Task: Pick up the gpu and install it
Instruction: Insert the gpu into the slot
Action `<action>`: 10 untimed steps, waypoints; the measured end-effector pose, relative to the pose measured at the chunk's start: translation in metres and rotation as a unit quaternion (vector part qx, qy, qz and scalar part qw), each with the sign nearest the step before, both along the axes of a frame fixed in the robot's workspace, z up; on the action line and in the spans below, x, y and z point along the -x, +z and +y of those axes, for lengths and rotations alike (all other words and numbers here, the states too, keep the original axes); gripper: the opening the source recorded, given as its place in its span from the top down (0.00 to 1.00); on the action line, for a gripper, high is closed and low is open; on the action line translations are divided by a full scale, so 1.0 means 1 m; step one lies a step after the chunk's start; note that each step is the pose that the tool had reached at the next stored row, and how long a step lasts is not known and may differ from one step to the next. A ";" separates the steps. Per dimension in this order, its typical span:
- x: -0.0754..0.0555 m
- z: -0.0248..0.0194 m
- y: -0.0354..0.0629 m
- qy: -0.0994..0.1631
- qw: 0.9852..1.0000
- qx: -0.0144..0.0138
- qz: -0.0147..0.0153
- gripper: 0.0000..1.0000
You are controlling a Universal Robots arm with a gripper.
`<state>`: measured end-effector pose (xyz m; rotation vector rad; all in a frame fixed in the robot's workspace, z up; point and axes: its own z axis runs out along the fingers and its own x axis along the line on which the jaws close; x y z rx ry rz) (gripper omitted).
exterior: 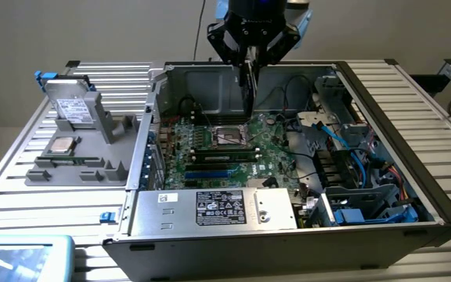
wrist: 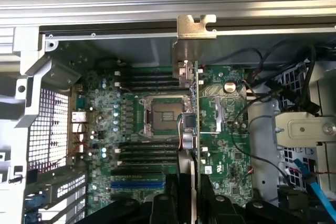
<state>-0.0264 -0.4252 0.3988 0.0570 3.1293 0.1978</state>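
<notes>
The gpu (exterior: 248,88) hangs edge-on from my gripper (exterior: 251,61), which is shut on it above the open computer case (exterior: 437,200). In the wrist view the gpu (wrist: 195,103) is a thin green edge with its silver bracket (wrist: 195,27) at the far end, gripped between my black fingers (wrist: 207,195). It hovers over the green motherboard (wrist: 231,145), next to the empty CPU socket (wrist: 160,116). I cannot tell whether its lower edge touches the board (exterior: 269,170).
A grey fixture tray (exterior: 77,170) at the exterior view's left carries a silver hard drive (exterior: 75,108) and a CPU chip (exterior: 63,145). Memory sticks (exterior: 224,155) sit in the board. The power supply (exterior: 209,208) fills the case front; blue cables (exterior: 351,153) crowd the right.
</notes>
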 end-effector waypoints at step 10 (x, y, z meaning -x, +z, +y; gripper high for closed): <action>-0.001 0.0000 -0.0018 0.077 0.997 0.000 0.000 0.72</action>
